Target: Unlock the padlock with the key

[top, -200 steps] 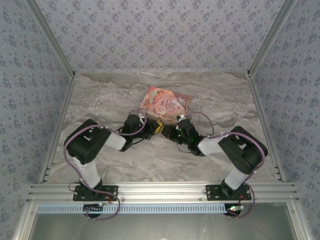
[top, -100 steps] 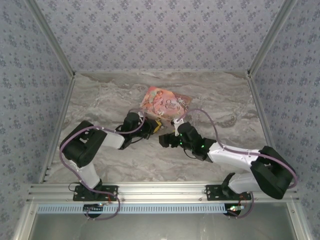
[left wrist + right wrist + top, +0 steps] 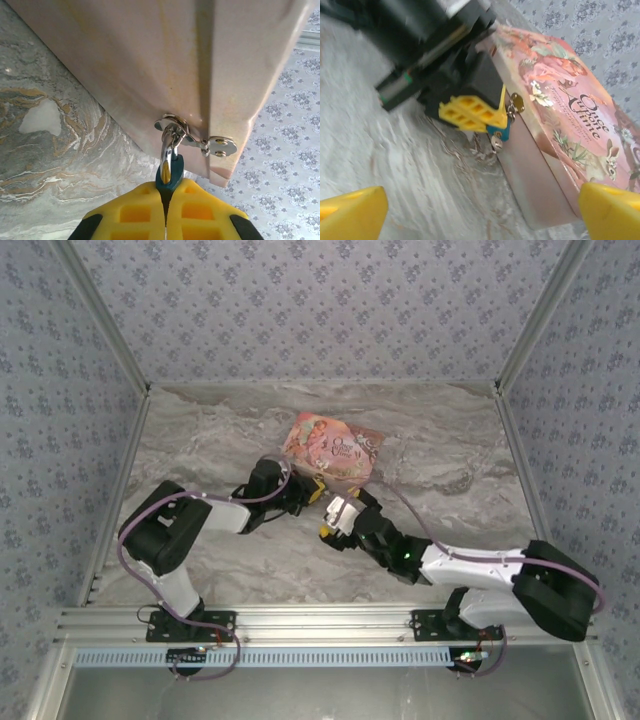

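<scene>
The teal padlock point(image 3: 170, 176) hangs by its silvery shackle point(image 3: 167, 147) from the hasp of the pink illustrated box point(image 3: 150, 60). My left gripper point(image 3: 166, 194) is shut on the padlock's body, its yellow fingers point(image 3: 470, 114) pinching it from the side. In the right wrist view the padlock point(image 3: 501, 133) has the small silvery key point(image 3: 496, 144) sticking out of its lower end, with nothing holding the key. A short way back from it, my right gripper point(image 3: 480, 215) stands wide open over the marble, empty. In the top view it point(image 3: 335, 515) lies just below the left gripper point(image 3: 308, 492).
The pink box point(image 3: 335, 448) lies mid-table on the marbled surface point(image 3: 220, 430), tilted. Patterned walls close off three sides, and an aluminium rail point(image 3: 320, 620) runs along the near edge. The right arm point(image 3: 470, 565) stretches across the table.
My right gripper has opened, let go of the key and drawn back from the padlock, rising a little. The left gripper has kept its hold on the padlock.
</scene>
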Robot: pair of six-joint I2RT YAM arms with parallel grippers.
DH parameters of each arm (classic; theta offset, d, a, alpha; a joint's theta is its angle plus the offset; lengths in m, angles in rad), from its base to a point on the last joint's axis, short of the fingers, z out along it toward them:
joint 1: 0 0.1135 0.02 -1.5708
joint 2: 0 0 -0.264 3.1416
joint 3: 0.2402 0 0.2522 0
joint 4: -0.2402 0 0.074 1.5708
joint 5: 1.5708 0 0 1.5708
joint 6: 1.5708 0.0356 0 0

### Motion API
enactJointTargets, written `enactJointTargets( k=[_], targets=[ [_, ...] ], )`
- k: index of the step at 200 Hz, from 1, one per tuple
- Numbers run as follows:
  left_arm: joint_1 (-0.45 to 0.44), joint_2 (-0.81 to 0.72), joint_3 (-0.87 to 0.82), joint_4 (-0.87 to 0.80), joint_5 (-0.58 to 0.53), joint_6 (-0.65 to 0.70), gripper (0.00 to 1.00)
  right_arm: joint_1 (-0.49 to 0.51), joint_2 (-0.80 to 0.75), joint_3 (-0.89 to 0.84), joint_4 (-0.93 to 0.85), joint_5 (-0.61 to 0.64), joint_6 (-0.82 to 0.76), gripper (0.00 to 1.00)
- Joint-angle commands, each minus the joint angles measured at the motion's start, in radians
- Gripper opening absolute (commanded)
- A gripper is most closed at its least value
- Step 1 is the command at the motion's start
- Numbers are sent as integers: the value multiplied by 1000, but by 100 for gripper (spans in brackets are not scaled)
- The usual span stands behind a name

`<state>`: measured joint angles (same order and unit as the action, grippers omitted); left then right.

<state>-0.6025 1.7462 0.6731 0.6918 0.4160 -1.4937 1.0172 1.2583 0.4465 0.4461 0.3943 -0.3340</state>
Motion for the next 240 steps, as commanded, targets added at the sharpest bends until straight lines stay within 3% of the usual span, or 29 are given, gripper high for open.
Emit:
enactJointTargets(
  k=[1, 33, 55, 112, 204, 240],
  targets=[
    [10, -45, 51, 23, 42, -7, 0, 0, 90, 16, 156, 87, -172, 88],
    [18, -40, 70, 3, 55, 4, 0, -8, 278, 83, 291, 141, -230, 71],
    [20, -35, 81, 6, 60, 3, 0, -17, 371, 112, 377, 180, -246, 67],
    [24, -27, 111, -12, 81, 10, 0, -85, 408, 125, 349, 105, -146, 48],
    [23, -28, 104, -17, 86, 11, 0, -118, 429, 149, 365, 60, -138, 43],
    [23, -30, 102, -17, 87, 10, 0, -118, 434, 167, 349, 48, -128, 34]
  ],
)
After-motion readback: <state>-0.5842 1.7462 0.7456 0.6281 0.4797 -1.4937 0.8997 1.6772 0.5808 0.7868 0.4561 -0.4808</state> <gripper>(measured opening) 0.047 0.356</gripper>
